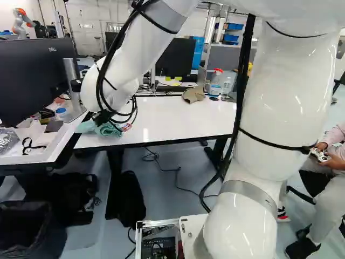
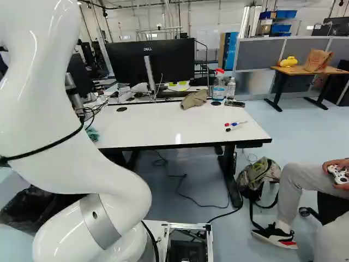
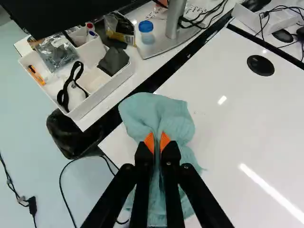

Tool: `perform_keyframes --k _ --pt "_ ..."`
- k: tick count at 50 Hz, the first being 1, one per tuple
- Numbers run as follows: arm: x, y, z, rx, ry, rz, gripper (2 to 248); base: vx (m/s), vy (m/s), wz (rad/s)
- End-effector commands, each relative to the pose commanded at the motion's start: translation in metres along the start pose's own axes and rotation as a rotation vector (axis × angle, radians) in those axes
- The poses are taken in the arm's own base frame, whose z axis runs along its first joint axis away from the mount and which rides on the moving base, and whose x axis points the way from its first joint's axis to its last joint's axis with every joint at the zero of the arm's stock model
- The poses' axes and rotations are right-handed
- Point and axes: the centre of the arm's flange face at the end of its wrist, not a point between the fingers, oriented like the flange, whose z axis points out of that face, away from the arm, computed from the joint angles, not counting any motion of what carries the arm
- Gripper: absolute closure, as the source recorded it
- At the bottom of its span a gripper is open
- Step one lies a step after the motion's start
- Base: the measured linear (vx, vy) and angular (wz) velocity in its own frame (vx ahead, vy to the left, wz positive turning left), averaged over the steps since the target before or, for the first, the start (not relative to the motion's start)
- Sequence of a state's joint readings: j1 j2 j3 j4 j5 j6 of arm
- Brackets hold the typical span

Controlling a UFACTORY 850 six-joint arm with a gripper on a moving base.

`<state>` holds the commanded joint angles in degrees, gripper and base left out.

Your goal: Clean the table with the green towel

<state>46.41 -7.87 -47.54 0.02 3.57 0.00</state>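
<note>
Pinching the green towel (image 3: 175, 118) at the near left corner of the white table (image 2: 152, 123), gripping a bunched fold in a nearly closed pincer (image 3: 157, 137), pressing the cloth from two sides between orange pads. Probably choosing the bunched part for a firm hold, letting looser folds be spreading around the fingertips as a wiping face. Apparently favoring the table's corner for sweeping inward along its top, and likely needing to be steering around a cap (image 2: 194, 99) and a spray bottle (image 2: 218, 87) near the table's far edge, plus markers (image 2: 234, 124) toward its right end. Rising from the base before the table, arching high, then slanting forward and leftward down to the table's near left corner, bending at the wrist and aiming the pincer steeply down at the tabletop.
</note>
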Motion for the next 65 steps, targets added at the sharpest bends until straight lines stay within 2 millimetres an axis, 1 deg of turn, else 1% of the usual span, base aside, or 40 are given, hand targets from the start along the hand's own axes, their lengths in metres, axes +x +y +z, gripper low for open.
perform_keyframes --k 29,65 --pt "-0.002 0.0 0.0 0.0 -0.026 0.0 215 0.0 0.0 0.0" --pt "-0.01 0.0 -0.001 0.0 -0.115 0.0 215 0.0 0.0 0.0"
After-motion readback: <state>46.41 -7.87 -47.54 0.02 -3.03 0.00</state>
